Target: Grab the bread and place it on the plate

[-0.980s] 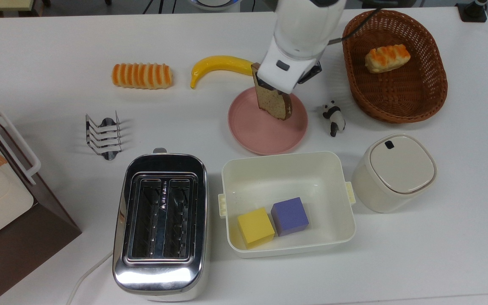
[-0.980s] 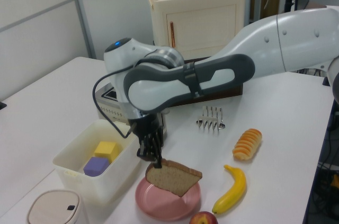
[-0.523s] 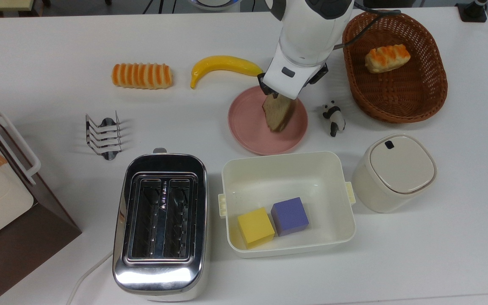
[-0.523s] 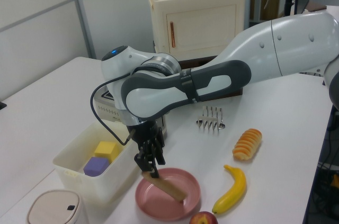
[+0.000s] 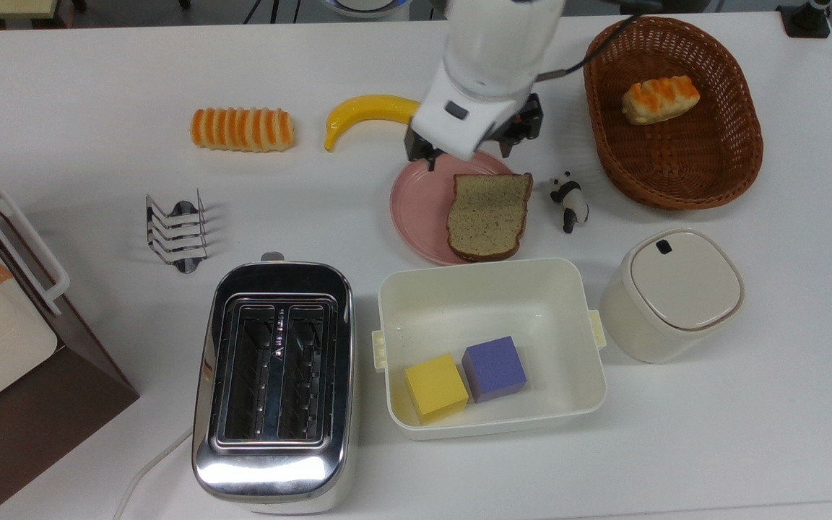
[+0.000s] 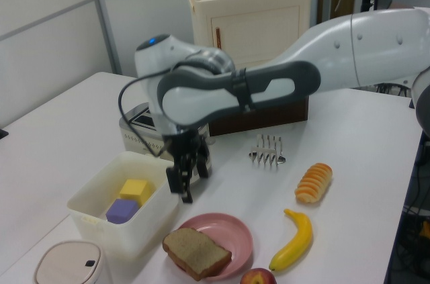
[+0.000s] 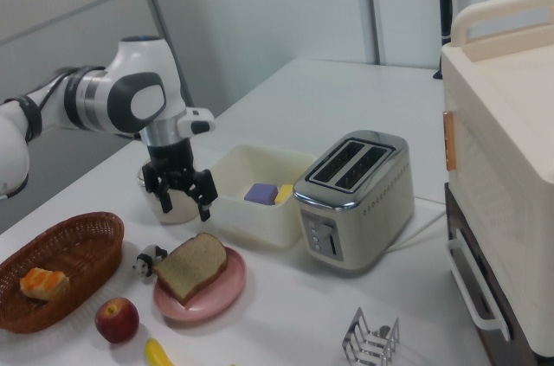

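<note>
The bread (image 5: 488,215) lies flat on the pink plate (image 5: 416,209), its near corner reaching over the rim toward the white tub. My gripper (image 5: 465,148) hangs open above the plate's far edge, clear of the slice, with nothing between its fingers. In the left view the bread (image 6: 196,252) rests on the plate (image 6: 232,230) below and in front of the gripper (image 6: 187,183). The right view shows the gripper (image 7: 184,202) raised above the bread (image 7: 190,266).
A white tub (image 5: 492,296) with two blocks borders the plate's near side. A panda figure (image 5: 569,198) stands just right of the bread. A banana (image 5: 369,112), striped roll (image 5: 243,130), wicker basket (image 5: 676,173), canister (image 5: 676,292), toaster (image 5: 275,383) and toast rack (image 5: 176,232) surround.
The gripper opened and let go of the bread, which tipped from tilted to flat on the plate. The gripper then rose and shifted toward the top view's left.
</note>
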### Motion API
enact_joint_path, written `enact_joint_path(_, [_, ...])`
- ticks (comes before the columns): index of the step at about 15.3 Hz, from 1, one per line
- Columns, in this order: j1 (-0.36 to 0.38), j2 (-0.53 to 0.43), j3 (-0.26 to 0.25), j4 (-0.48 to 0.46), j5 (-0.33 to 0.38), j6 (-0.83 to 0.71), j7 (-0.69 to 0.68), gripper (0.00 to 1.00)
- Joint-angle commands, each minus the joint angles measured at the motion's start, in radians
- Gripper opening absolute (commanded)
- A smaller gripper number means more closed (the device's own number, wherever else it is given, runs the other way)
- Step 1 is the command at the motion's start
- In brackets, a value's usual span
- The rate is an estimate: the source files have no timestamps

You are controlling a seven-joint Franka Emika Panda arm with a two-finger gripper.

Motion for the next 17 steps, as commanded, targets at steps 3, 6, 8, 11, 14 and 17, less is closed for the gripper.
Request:
enact_joint_path(3, [-0.094, -0.141, -0.009, -0.016, -0.004, 0.001, -0.018, 1.0])
enact_joint_path(6, [-0.156, -0.169, -0.007, -0.016, -0.049, -0.005, -0.018, 1.0])
enact_joint_path(8, [-0.182, -0.178, -0.007, -0.016, -0.09, -0.007, -0.02, 1.0])
enact_joint_path(11, [-0.261, -0.179, -0.007, -0.018, -0.104, -0.008, -0.031, 1.0])
enact_joint_path(14, [-0.349, -0.175, -0.007, -0.019, -0.089, -0.008, -0.103, 1.0])
enact_joint_path(17, [-0.367, -0.178, -0.007, -0.018, -0.09, -0.008, -0.094, 1.0])
